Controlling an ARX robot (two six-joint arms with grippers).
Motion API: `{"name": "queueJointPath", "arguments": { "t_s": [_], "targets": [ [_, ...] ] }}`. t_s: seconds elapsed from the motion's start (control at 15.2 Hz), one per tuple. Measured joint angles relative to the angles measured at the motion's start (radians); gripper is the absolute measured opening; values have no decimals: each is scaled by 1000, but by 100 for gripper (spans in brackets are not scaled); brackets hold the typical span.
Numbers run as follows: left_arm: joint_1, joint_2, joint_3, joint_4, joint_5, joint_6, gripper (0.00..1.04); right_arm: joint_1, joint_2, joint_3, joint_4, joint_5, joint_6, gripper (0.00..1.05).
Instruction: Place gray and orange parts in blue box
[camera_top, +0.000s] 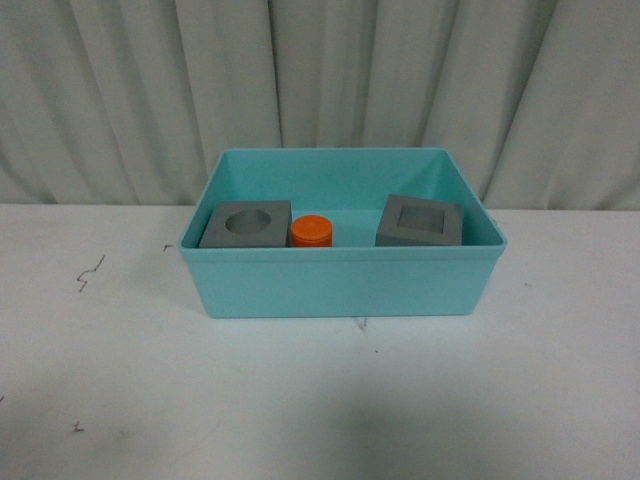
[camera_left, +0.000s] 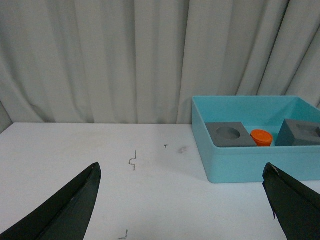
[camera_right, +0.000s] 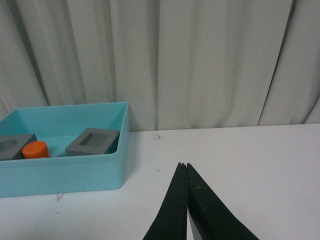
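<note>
Blue box (camera_top: 343, 285) on a white table (camera_top: 300, 400), seen from the front, with a pleated curtain (camera_top: 320, 80) behind. All three parts lie inside it: the gray cube with a round recess (camera_top: 246, 225) toward the left wall, the orange cylinder (camera_top: 311, 231) just beside that cube, and the gray cube with a square recess (camera_top: 420, 222) apart toward the right wall, turned slightly askew. Neither arm shows in the front view.

Left gripper (camera_left: 182, 200) — jaws spread wide, holding nothing, above bare table to the left of the box. Right gripper (camera_right: 184, 200) — jaws pressed together, holding nothing, above bare table to the right of the box.

Judged from this layout, the task appears complete, so the remaining risk lies in any further arm motion. A sweep toward the middle could strike a box wall — the box looks light and would likely slide or tip. The wide left jaws present the broader hazard; whether the box is fixed to the table cannot be told.
</note>
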Motion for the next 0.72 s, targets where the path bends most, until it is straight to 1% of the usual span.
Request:
{"name": "queueJointPath", "arguments": {
  "t_s": [0.46,0.59,0.72],
  "targets": [
    [0,0,0,0,0,0,98,0,-135,0,-146,0,0,2],
    [0,0,0,0,-2,0,98,0,-272,0,-305,-2,0,2],
    [0,0,0,1,0,0,98,0,-289,0,-304,-1,0,2]
  ]
}}
